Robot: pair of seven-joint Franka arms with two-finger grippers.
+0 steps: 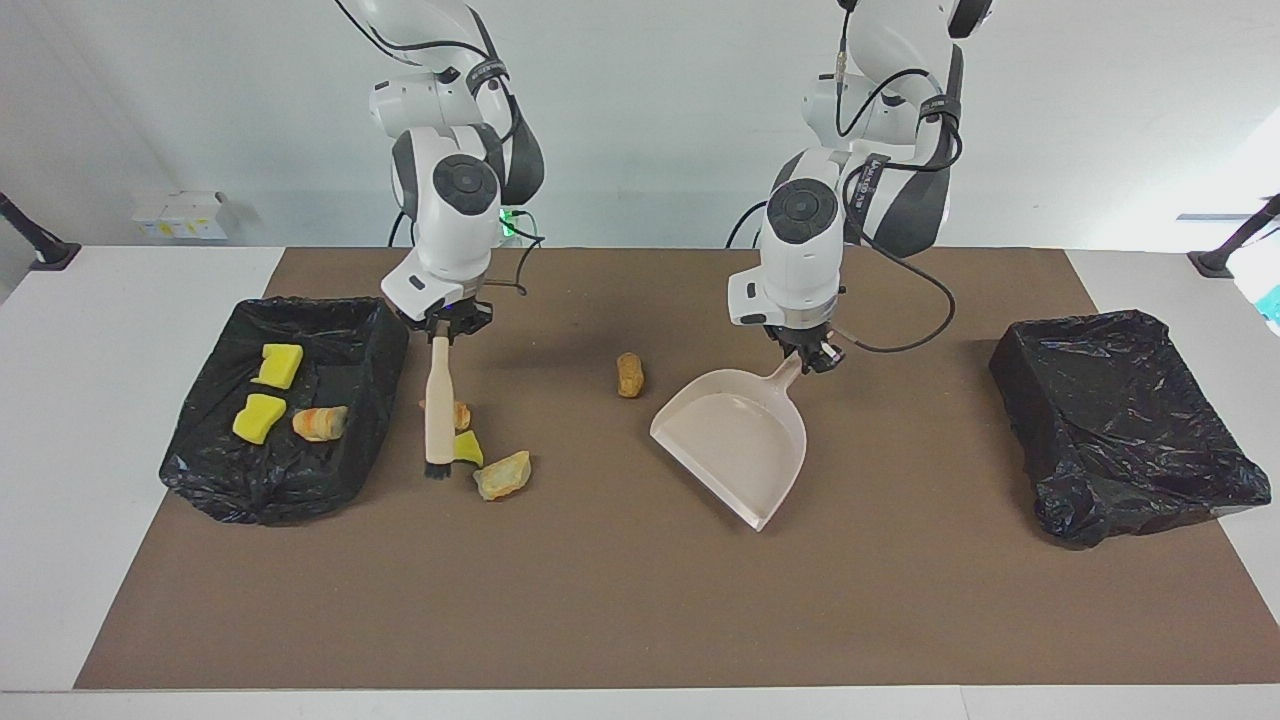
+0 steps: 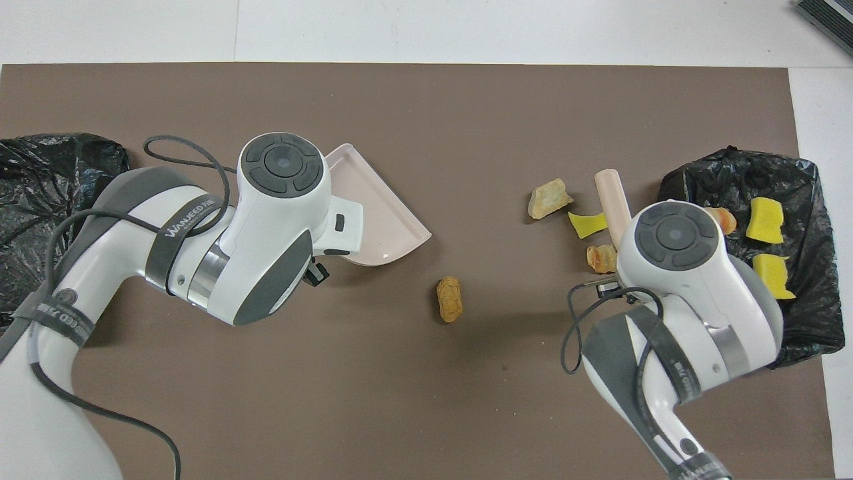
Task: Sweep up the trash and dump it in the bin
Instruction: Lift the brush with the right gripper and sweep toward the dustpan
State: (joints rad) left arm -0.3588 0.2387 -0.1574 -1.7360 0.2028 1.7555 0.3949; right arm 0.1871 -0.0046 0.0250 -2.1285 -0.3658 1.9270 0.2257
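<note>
My right claw [image 1: 447, 330] grips the beige brush [image 1: 438, 410], bristles down beside three foam chunks [image 1: 503, 474] on the brown bench [image 1: 600, 600]. Left claw [image 1: 812, 352] clamps the beige plastic dustpan [image 1: 735, 445]. Tan chunk [image 1: 629, 374] sits between them; three chunks lie in the black-lined bin [image 1: 290, 420].
</note>
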